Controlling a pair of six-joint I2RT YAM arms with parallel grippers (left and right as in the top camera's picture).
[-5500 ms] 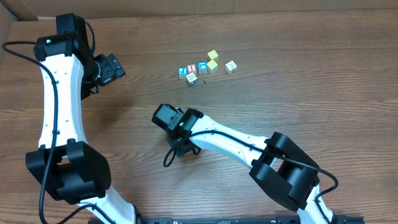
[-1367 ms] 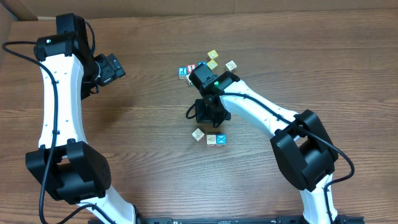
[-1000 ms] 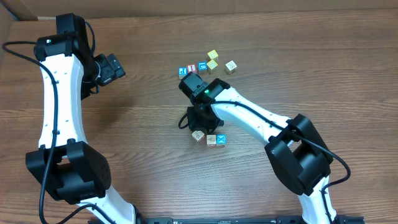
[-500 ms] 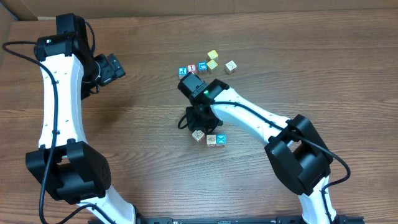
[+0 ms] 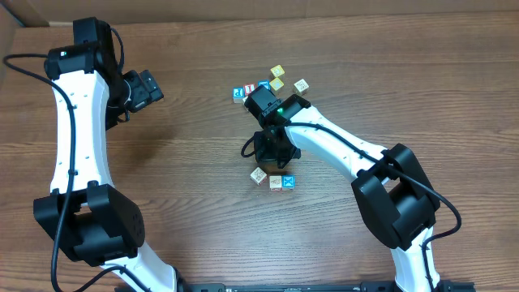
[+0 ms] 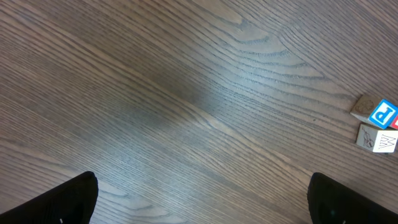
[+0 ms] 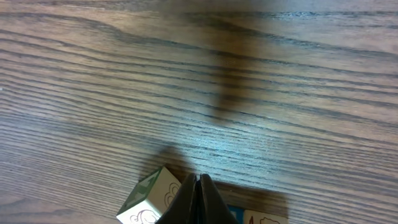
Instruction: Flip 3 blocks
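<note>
Three small cream-and-blue wooden alphabet cubes are lying in a row just beside the right gripper, its jaws closed on nothing; the left gripper is idling wide open, empty. Flipping appears under way: those shut jaws must topple the nearest cream cube.

Three small blocks sit in a short row on the worktop. The left cream block is rotated slightly. The middle cream block has reddish marks and sits flat, touching the blue X block, white X face up.
</note>
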